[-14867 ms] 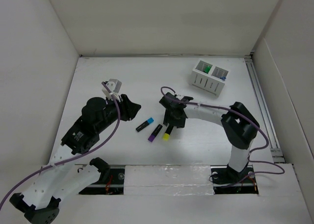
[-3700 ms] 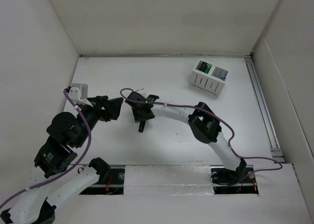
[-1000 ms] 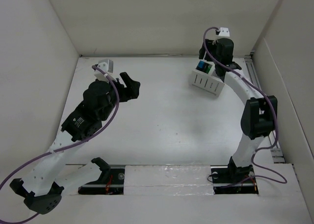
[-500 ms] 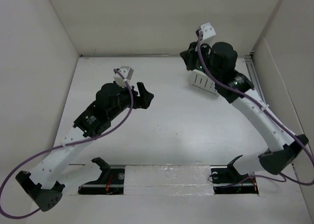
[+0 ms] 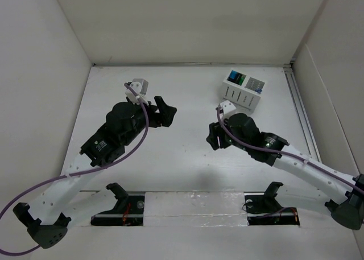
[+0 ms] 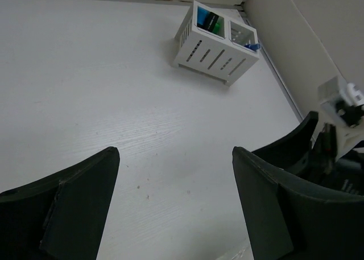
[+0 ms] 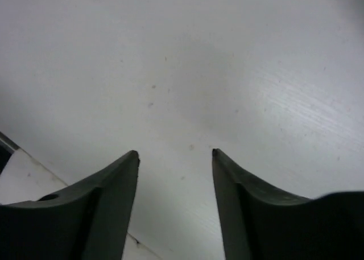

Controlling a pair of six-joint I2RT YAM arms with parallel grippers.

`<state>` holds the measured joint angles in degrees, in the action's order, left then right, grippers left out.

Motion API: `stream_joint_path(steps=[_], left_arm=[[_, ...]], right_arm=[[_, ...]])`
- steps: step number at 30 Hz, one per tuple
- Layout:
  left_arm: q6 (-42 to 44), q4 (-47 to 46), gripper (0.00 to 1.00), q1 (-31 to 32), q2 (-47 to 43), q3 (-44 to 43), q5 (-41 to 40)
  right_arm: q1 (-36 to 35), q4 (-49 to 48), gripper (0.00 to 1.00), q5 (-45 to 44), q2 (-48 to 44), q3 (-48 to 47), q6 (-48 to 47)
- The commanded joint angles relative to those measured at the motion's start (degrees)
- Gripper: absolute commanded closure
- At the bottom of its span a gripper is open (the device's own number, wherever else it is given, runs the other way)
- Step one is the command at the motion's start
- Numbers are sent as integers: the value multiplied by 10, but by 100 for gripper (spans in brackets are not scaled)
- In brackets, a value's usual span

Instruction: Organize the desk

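Note:
The desk is a wide white tabletop. A small white slotted holder box stands at its back right, with green and blue items in its two compartments; the left wrist view shows the holder box too. My left gripper hovers left of centre, open, with nothing between its fingers. My right gripper is well above the middle of the desk, pointing left. It is open and empty, and only bare desk shows between its fingertips.
White walls enclose the desk on the left, back and right. A metal rail runs along the right edge. The right arm shows at the right of the left wrist view. Purple cables trail along both arms.
My right arm has swung from above the holder box down to the middle of the desk. My left gripper moved right, then held almost still.

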<state>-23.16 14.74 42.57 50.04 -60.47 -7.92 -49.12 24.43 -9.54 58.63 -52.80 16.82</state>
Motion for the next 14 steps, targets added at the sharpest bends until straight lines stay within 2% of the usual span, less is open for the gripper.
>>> stream_joint_path(steps=[1,3,4,8,14], left_arm=[[-46,-17,23,1,-10,-12,-24],[-62,-12,22,1,-9,-7,-33],[-90,-4,21,1,-4,-8,-53],[-108,18,21,1,5,-25,-81],[-153,35,19,1,-1,-14,-76]], right_arm=[[-7,-6,37,-4,-9,12,-4],[-7,22,30,-14,-2,15,-13],[-13,26,29,-14,-4,16,-28],[-13,-6,29,-20,-27,42,-35],[-8,-65,27,52,-11,67,-42]])
